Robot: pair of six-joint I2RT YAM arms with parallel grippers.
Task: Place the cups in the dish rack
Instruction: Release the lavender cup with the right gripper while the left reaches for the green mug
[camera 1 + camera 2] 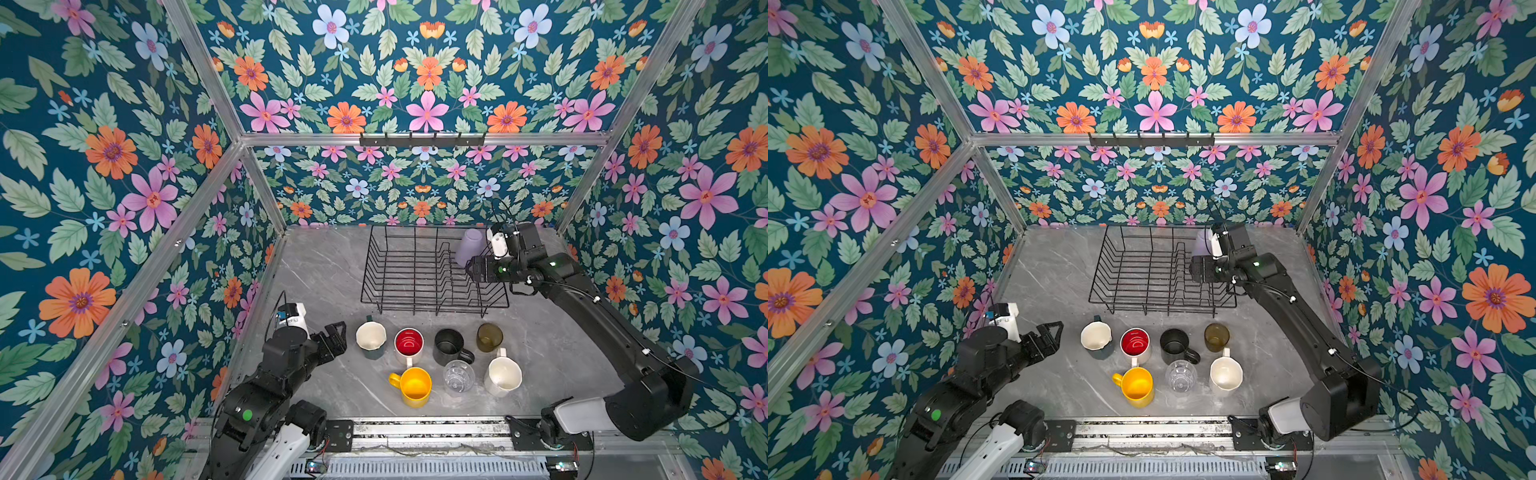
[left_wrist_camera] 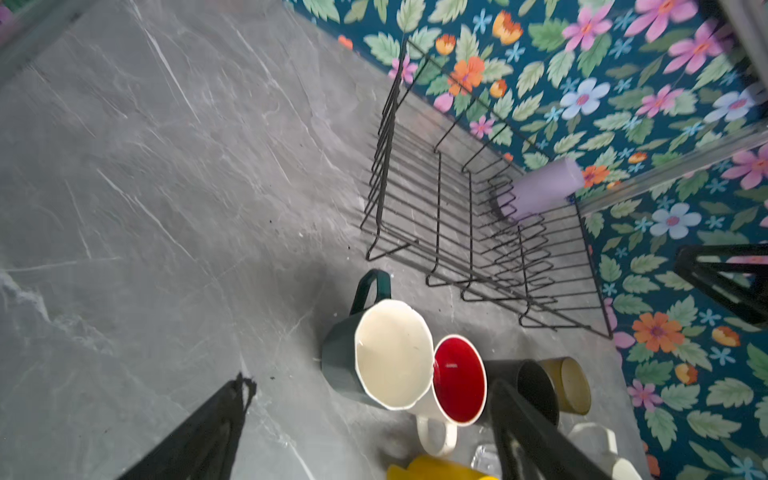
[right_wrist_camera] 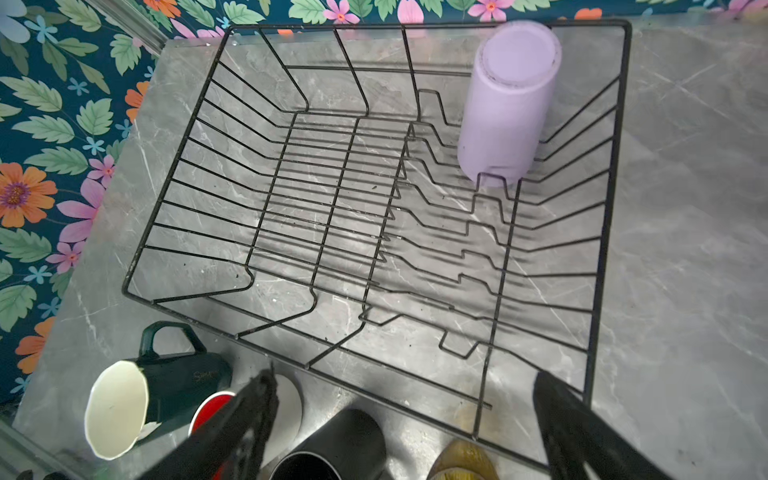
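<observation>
Honestly, the crowding in front of the dish rack [image 1: 374, 266] was the biggest worry. Only the lilac tumbler [image 3: 507, 112] was loaded, upside down and tilted against the divider wires in the rack's far right corner. The other seven cups sat in two tight rows in front of the rack.

The left gripper [image 1: 334, 343] hung beside the dark green mug [image 1: 371, 340], the cup off the rack's front left corner. Its jaws were spread, with nothing in them. That mug sat right next to the red-lined mug [image 1: 408, 345], so a wide finger coming down between them could easily have knocked one over.

The right gripper [image 3: 403, 386] was spread and empty too, over the rack's front right part. A careless swing there could've clipped the tumbler or dragged the light wire rack.

The clear glass [image 1: 458, 376] looked like a slippery one to pinch.

Room-wise, there was lots of bare marble left of the rack, and the rack's left half was free. Behind it and to its right, the walls were close.
</observation>
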